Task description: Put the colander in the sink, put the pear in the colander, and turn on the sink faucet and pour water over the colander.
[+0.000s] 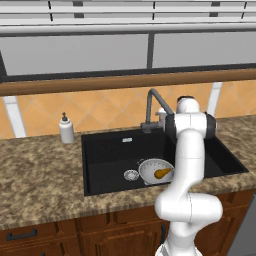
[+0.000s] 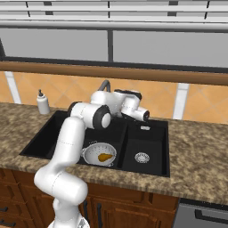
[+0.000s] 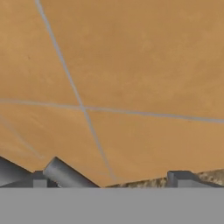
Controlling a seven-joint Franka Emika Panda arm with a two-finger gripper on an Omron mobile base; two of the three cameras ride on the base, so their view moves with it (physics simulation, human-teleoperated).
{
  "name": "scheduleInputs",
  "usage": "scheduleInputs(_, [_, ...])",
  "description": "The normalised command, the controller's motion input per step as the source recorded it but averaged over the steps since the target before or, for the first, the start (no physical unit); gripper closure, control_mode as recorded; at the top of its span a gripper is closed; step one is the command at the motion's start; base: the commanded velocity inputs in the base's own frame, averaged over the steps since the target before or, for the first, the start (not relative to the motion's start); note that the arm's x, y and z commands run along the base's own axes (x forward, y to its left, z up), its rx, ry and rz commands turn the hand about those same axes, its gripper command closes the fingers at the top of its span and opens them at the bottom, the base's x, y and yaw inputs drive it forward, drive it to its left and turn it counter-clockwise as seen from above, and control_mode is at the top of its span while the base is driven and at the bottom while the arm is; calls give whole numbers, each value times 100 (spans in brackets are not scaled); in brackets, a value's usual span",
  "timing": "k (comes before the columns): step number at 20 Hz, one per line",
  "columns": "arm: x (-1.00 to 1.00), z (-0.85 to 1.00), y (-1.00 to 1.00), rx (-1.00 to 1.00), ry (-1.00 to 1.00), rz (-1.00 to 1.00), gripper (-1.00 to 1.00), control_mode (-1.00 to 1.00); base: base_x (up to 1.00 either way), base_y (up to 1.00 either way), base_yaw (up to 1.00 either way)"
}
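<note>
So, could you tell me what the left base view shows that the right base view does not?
The left base view gives the sink faucet with its bent spout in the clear, and the wide basin's drain beside the colander. The right base view gives the narrow basin's drain, which the arm covers from the left side. Both show the pear lying in the colander inside the black sink, and the soap bottle standing on the counter.

Arm [image 2: 71, 138] rises from lower left of frame, elbow bent, reaching centre; end effector [image 2: 143, 115] open, empty.
</note>
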Motion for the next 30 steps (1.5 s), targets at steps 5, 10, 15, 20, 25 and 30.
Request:
scheduleInputs(5, [20, -14, 7, -5, 0, 0, 100, -100, 0, 0, 0])
scheduleInputs(10, [5, -10, -8, 0, 0, 0, 100, -100, 0, 0, 0])
scheduleInputs(15, [0, -4, -39, 0, 0, 0, 100, -100, 0, 0, 0])
scheduleInputs(20, [0, -6, -68, 0, 0, -2, 100, -100, 0, 0, 0])
scheduleInputs(25, [0, -6, -84, 0, 0, -7, 100, -100, 0, 0, 0])
scheduleInputs(30, [0, -4, -88, 0, 0, -7, 100, -100, 0, 0, 0])
